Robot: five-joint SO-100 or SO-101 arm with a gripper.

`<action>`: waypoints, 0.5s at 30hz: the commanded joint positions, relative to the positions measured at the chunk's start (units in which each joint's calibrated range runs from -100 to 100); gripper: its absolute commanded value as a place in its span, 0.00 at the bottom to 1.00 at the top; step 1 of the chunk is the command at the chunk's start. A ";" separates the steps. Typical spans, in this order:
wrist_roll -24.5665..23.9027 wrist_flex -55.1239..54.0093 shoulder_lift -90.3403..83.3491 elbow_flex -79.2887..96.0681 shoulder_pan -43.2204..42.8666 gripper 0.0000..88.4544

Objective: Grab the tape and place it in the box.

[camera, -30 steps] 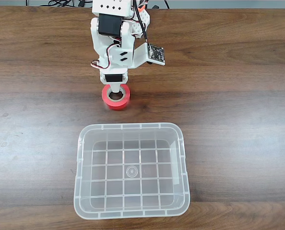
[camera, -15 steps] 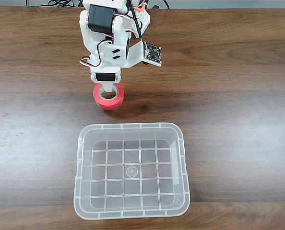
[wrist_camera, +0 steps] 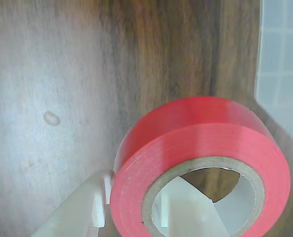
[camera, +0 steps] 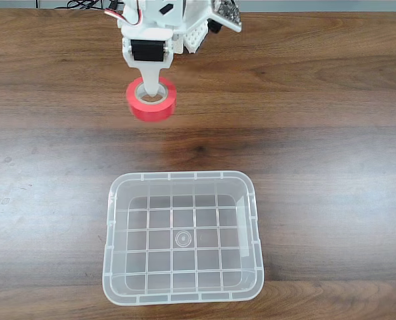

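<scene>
Across the wooden tabletop (camera: 331, 100), the clear box (camera: 183, 293) sits near the front edge, well apart from the arm. Gripper (camera: 149, 93) holds the red tape (camera: 159, 111) aloft, one finger through its core. Best carry it level to above the box's middle before releasing.

You're looking at a white printed-plastic arm (camera: 165, 27) in the fixed view, with black servo blocks set into it, thin red, white and black wires looping at its upper left, and a small dark circuit board (camera: 226, 12) at upper right. Gripper (camera: 151, 88) fingers are plain white, tapering.
</scene>
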 commanded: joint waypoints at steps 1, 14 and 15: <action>0.03 1.39 -7.13 -5.22 -2.61 0.02; -0.13 -3.24 -6.49 -8.02 -5.54 0.03; -0.18 -3.92 -5.60 -9.08 -6.20 0.03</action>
